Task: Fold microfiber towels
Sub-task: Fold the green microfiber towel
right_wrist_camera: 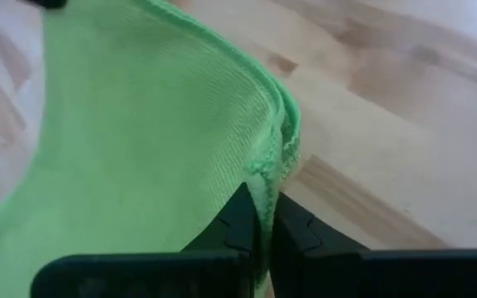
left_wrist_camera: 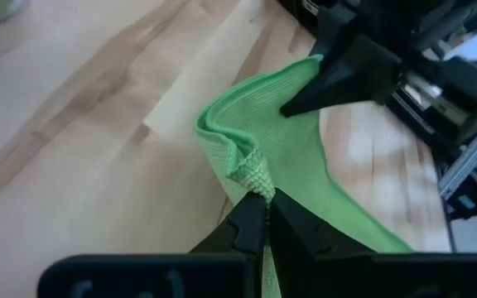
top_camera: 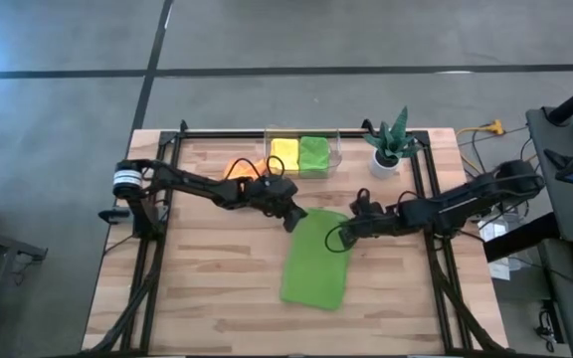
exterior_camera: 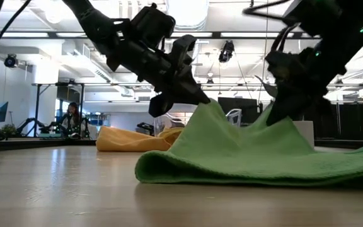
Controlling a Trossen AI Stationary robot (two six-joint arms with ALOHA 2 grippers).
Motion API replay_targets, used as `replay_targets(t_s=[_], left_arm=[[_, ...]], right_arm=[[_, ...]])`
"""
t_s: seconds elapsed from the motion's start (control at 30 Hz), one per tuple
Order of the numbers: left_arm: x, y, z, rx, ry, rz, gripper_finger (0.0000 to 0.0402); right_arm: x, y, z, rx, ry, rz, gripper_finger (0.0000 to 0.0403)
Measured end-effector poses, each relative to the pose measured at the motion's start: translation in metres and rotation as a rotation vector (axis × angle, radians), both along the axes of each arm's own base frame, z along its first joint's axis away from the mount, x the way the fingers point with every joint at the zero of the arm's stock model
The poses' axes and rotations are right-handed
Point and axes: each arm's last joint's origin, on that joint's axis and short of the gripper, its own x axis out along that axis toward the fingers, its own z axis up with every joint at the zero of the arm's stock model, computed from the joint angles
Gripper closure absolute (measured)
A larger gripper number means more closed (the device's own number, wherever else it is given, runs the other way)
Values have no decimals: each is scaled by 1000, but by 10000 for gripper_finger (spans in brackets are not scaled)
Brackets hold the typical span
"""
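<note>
A lime green microfiber towel (top_camera: 316, 267) lies mid-table, its far edge raised and its near part flat on the wood. My left gripper (top_camera: 296, 219) is shut on the towel's far left corner. My right gripper (top_camera: 346, 237) is shut on its far right corner. The low view shows both corners (exterior_camera: 210, 104) (exterior_camera: 275, 118) lifted, with the cloth sagging between them. A folded yellow towel (top_camera: 284, 151) and a folded green one (top_camera: 313, 154) sit in a clear tray at the far edge. An orange towel (top_camera: 237, 169) lies crumpled beyond my left arm. My left gripper pinches the green towel's far left corner (left_wrist_camera: 257, 175) between its two fingers, coming slanting down from the table's left. The corner is bunched at the fingertips and lifted clear. The cloth slopes down from it onto the table. My right gripper pinches the towel's far right corner, at the hemmed edge (right_wrist_camera: 270, 165), between its two fingers, slanting down from the table's right. That corner is raised off the wood. The cloth falls away from it toward the table.
A spiky green plant in a white pot (top_camera: 389, 149) stands at the far right, close behind my right arm. Black frame rails (top_camera: 157, 249) run along both table sides. Bare wood (top_camera: 207, 288) lies near and left of the towel.
</note>
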Motion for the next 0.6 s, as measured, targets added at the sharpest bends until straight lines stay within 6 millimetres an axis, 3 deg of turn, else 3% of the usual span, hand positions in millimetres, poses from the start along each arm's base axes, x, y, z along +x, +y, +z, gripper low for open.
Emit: replay_targets(t_s=[0.33,0.6], left_arm=[[-11,-6,5,127,-11,-85,401],[-12,-25,11,317,-55,-236,402]], right_arm=[[-14,23,9,-111,-20,122,394],[-22,43,12,-214,-56,174,394]])
